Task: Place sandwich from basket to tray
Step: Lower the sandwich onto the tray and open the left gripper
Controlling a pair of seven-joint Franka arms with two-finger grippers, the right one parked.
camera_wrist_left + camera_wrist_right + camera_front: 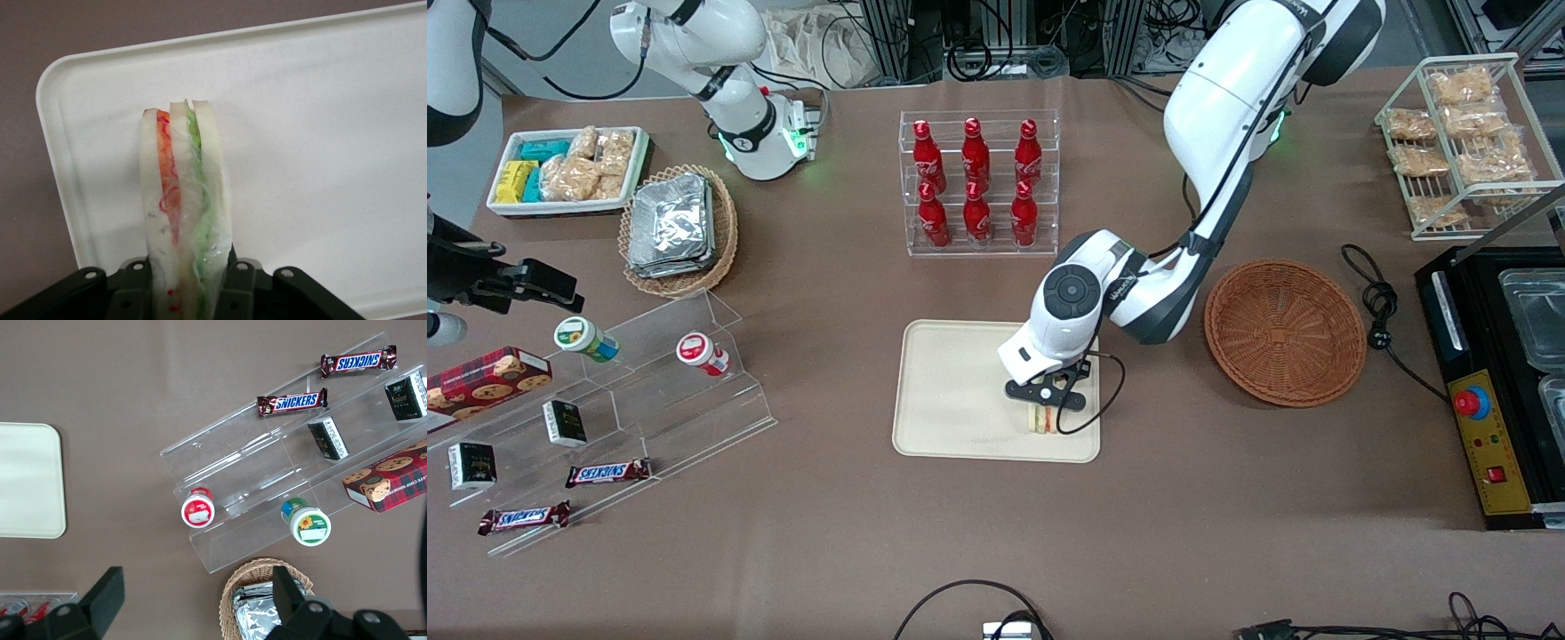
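1. Table: matte brown surface, flat and faintly grainy.
2. Tray: cream-beige plastic, rectangular, rounded corners, low raised rim; smooth with a fine speckle in the wrist view. A corner also shows in the right wrist view.
3. Basket: round, shallow, reddish-brown woven wicker, on the table beside the tray toward the working arm's end; nothing in it.
4. Bottle rack: clear acrylic box with six glossy red bottles, farther from the front camera than the tray.
5. Gripper: black, two fingers, low over the tray's corner nearest the basket and the front camera; the fingers are clamped narrow on the sandwich's sides.
6. Sandwich: slim wedge standing on edge on the tray, held between the fingers. Close up: three soft white bread slices, orange-red layer on one side, green shredded layer on the other, under shiny clear wrap.
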